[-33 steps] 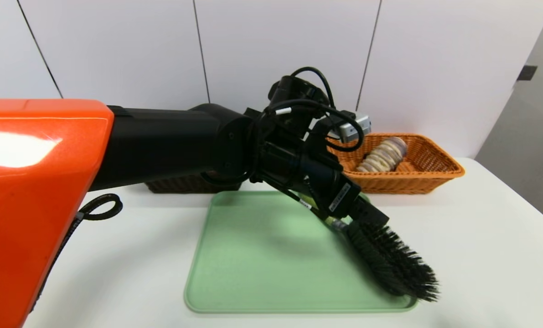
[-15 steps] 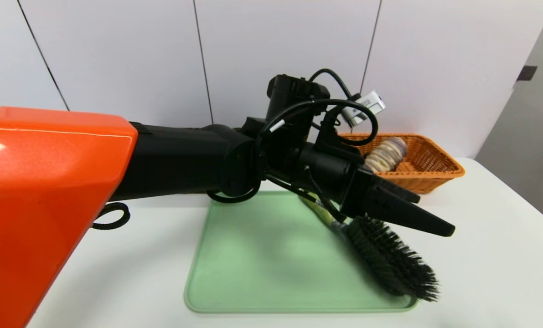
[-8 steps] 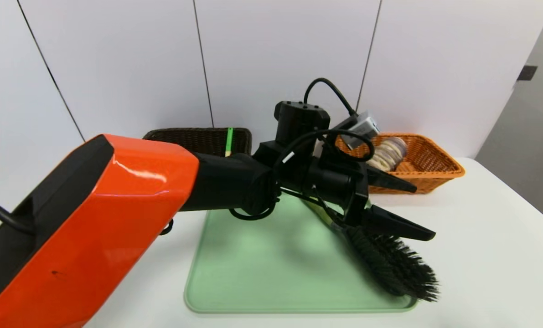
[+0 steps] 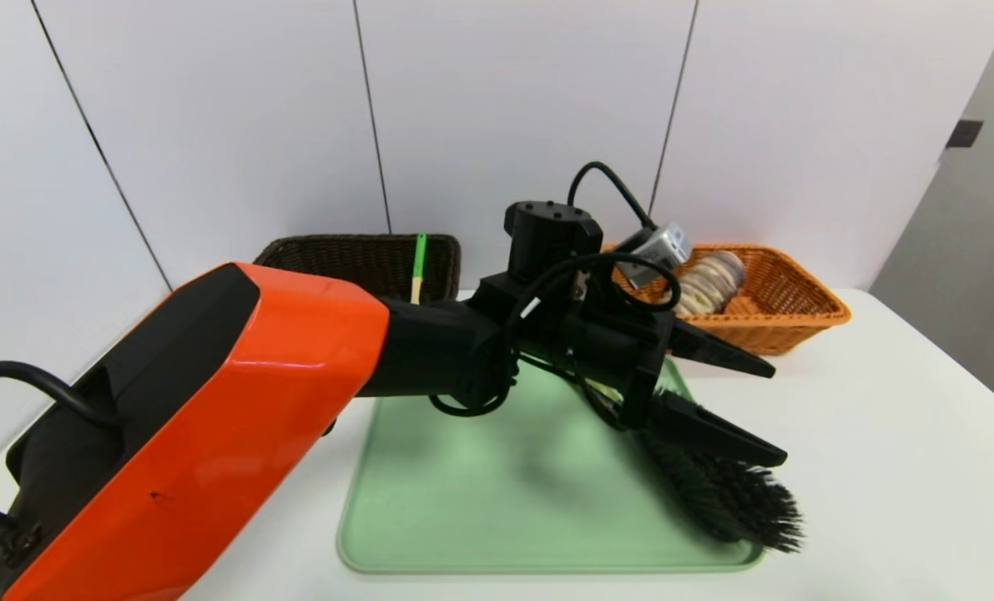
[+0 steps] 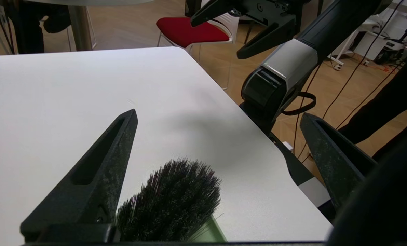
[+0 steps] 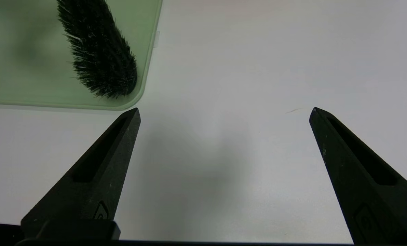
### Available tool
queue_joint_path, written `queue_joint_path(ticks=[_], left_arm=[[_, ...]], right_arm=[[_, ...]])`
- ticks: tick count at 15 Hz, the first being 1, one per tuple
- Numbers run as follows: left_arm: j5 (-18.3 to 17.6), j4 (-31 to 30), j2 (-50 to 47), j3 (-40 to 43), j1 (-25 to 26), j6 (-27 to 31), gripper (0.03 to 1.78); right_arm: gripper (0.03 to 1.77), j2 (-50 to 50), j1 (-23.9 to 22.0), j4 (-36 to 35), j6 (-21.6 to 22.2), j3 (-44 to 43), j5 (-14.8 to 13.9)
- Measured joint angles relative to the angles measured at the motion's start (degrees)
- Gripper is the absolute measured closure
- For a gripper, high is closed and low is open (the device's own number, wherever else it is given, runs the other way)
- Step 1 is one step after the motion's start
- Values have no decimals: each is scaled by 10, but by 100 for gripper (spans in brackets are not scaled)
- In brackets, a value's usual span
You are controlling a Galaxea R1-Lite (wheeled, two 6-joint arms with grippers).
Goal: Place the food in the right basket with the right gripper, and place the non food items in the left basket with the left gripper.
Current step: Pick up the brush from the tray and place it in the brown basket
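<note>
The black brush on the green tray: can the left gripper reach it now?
Probably yes. The left gripper is open just above the brush, whose bristle end lies bare on the green tray, with nothing between them.

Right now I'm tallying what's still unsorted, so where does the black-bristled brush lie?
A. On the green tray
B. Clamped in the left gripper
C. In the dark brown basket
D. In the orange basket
A. The brush lies on the green tray at its near right corner, while the left gripper hovers over it with jaws spread and nothing between them.
</note>
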Motion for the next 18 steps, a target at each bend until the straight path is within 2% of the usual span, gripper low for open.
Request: queue_joint_path(ticks=[2, 6, 9, 15, 18], left_arm=[[0, 9, 11, -16, 8, -18, 12], [-1, 1, 55, -71, 21, -16, 12], [-49, -50, 95, -105, 36, -16, 12], [-57, -60, 130, -109, 45, -15, 12], [-76, -80, 132, -111, 46, -15, 12]], right_arm=[[9, 0, 0, 0, 0, 1, 0], [9, -2, 0, 0, 0, 3, 0], [9, -5, 0, 0, 0, 5, 1], [9, -5, 0, -1, 0, 4, 2], [9, -5, 0, -1, 0, 3, 2]])
